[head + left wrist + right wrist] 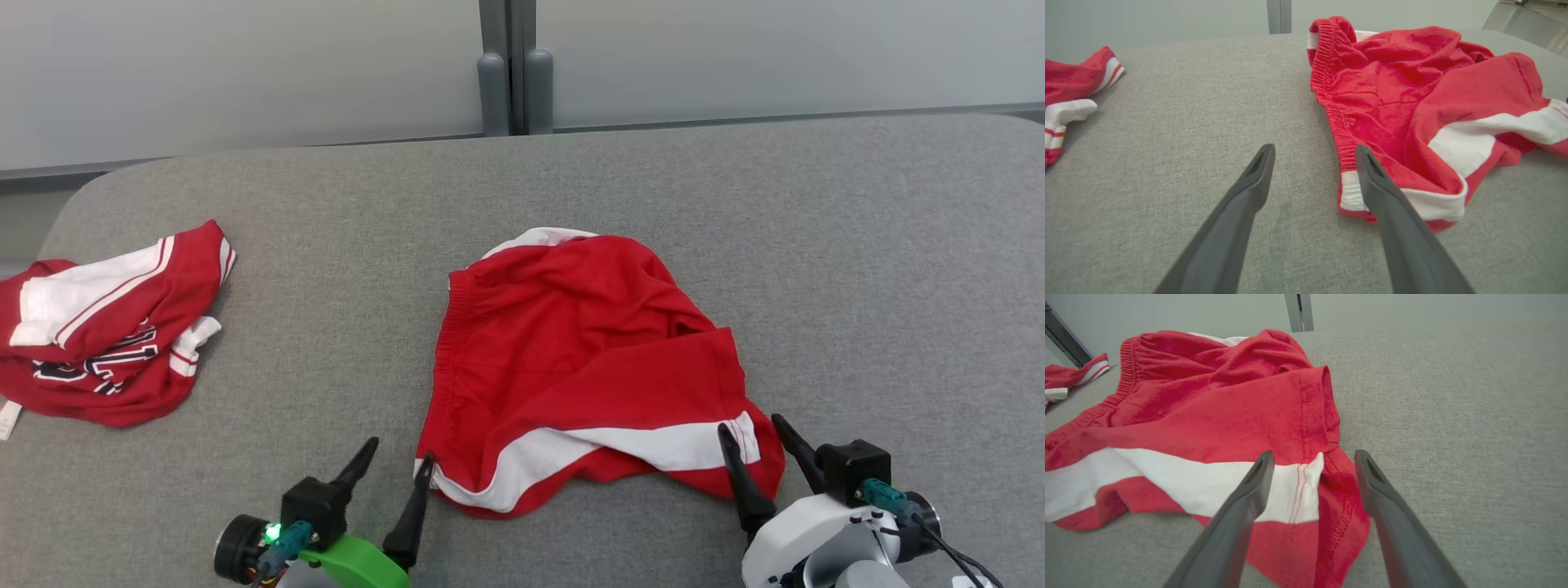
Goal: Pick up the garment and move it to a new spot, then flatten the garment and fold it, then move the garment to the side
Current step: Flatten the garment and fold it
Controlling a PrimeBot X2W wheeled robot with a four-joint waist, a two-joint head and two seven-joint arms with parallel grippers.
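Two red garments on the table (326, 245): shorts (588, 359) in the middle, jersey (106, 327) far left. The left gripper (401, 450) and right gripper (749, 421) gape wide, holding nothing.

Lab or office-type test room, not a home by the look: grey fabric-covered table (735, 204) with rounded corners, frosted glass partition (245, 65) right behind it, grey metal post (493, 90) between the panes
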